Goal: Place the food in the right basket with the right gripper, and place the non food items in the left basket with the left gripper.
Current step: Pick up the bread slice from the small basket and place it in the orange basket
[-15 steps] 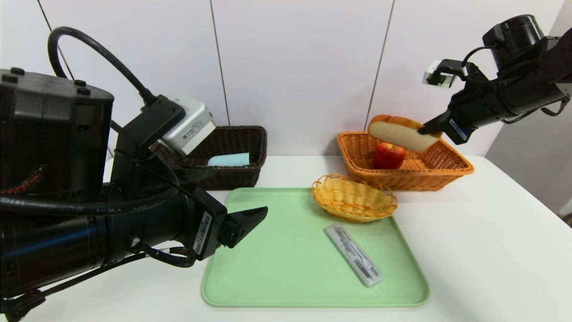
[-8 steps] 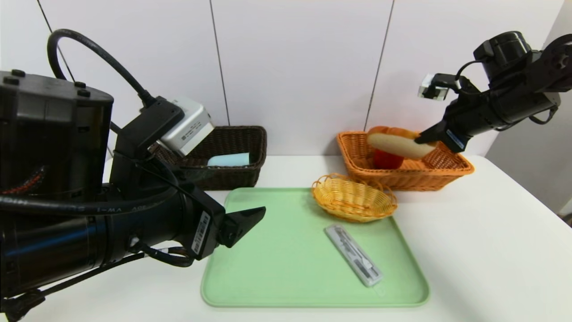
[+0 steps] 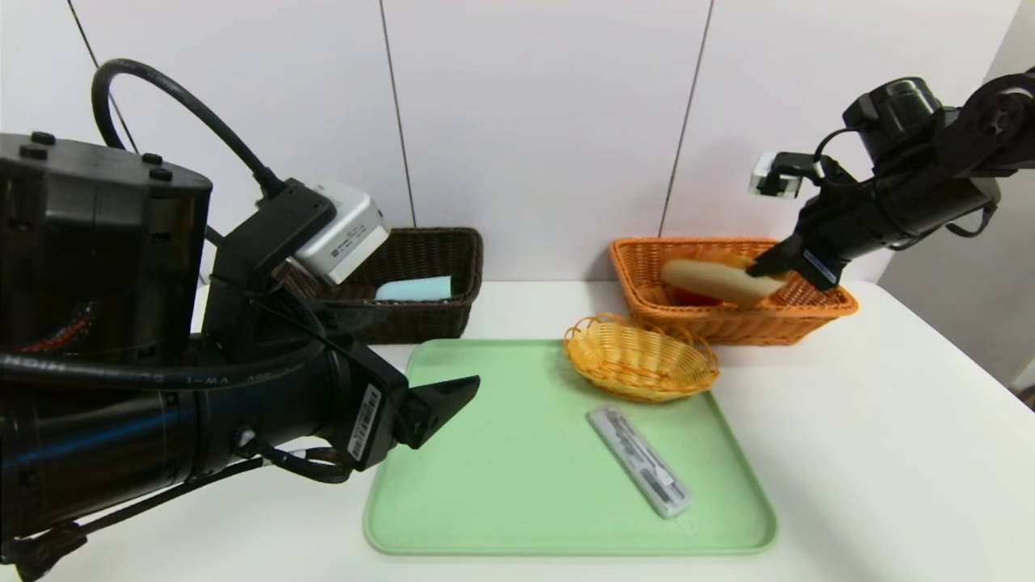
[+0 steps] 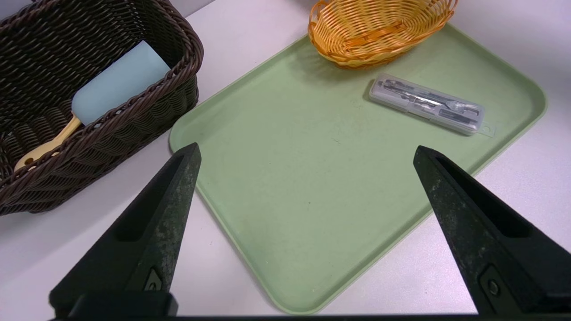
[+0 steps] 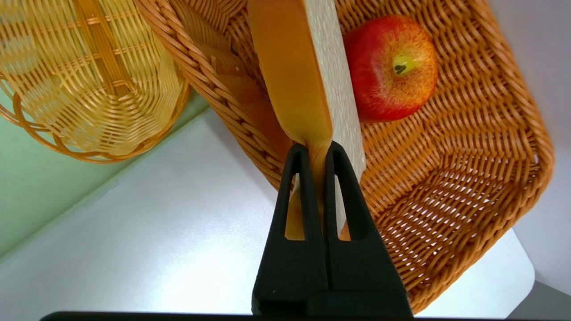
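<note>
Currently, the right gripper is clamped on the bread, its fingers pinching the loaf near one end. The bread is held at the orange basket, above its interior. Whether the underside of the bread touches the basket cannot be determined. In the right wrist view the far end of the bread is cut off by the picture border, and the gripped portion is partly covered by the fingers.

The apple lies inside the orange basket, beside the bread. In the head view the bread hides most of the apple; only a red part shows beneath it.

The left gripper is positioned over the near-left part of the green tray, fingers spread wide apart and holding nothing. In the head view only one of its fingers can be made out.

The dark basket stands beyond the far-left corner of the tray. It contains a spatula with a light blue blade. The left arm covers the left portion of this basket in the head view, and the basket rim hides part of the spatula handle in the left wrist view.

The small yellow basket sits at the far-right corner of the tray, tilted. The clear tool case lies on the tray toward its right edge; its individual contents are hard to identify.
</note>
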`<act>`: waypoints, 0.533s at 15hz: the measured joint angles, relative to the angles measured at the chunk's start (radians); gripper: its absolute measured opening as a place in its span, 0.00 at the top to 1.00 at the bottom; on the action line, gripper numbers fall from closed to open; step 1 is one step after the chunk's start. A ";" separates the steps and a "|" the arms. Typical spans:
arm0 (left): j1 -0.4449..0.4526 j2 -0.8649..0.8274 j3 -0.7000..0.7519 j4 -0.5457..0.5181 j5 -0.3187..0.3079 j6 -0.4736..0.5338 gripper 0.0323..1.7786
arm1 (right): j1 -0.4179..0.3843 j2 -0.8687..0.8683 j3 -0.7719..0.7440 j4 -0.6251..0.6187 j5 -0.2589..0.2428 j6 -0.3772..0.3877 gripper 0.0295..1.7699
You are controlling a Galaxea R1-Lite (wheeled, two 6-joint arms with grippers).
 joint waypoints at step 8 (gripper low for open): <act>0.010 0.001 0.005 0.000 -0.002 0.000 0.05 | 0.000 0.038 0.000 -0.003 -0.001 0.002 0.98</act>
